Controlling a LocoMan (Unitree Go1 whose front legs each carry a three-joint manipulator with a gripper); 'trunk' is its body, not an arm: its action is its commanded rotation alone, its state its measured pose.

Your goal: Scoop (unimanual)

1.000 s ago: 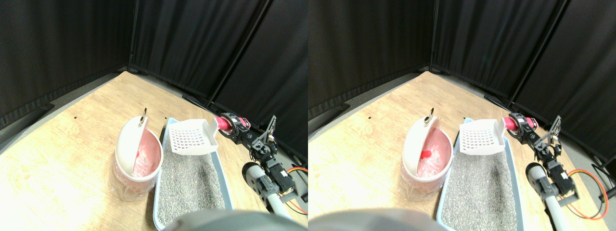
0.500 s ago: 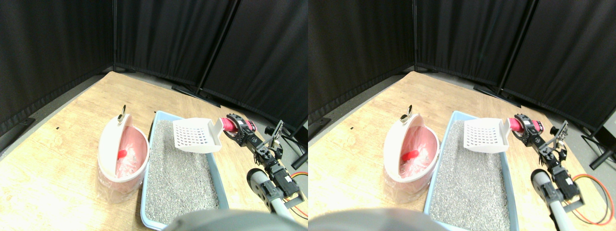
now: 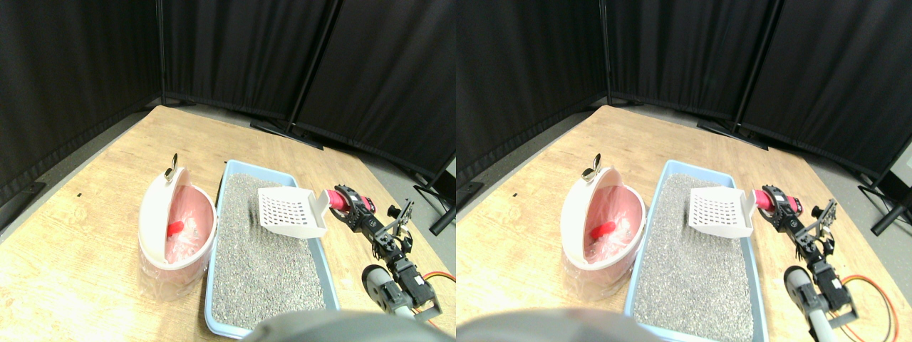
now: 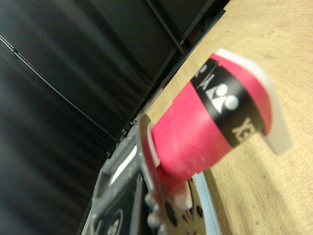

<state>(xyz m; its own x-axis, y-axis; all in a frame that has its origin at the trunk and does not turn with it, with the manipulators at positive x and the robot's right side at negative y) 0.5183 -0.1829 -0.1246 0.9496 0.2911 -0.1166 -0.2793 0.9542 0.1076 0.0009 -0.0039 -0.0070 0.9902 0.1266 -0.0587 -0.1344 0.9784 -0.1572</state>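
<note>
Held white scoop (image 3: 291, 212) by red handle (image 3: 336, 199) in right pincer (image 3: 350, 207) above litter tray (image 3: 320, 260); risked tilting, spilling grit short of pink bin (image 3: 153, 235).

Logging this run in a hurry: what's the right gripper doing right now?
Right gripper: shut on the red handle of the white scoop, held above the litter tray.

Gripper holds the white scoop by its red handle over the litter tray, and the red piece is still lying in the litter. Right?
Not quite. The red piece lies in the pink bin, not the litter, as the stereo view shows. The gripper does hold the scoop over the tray.
</note>
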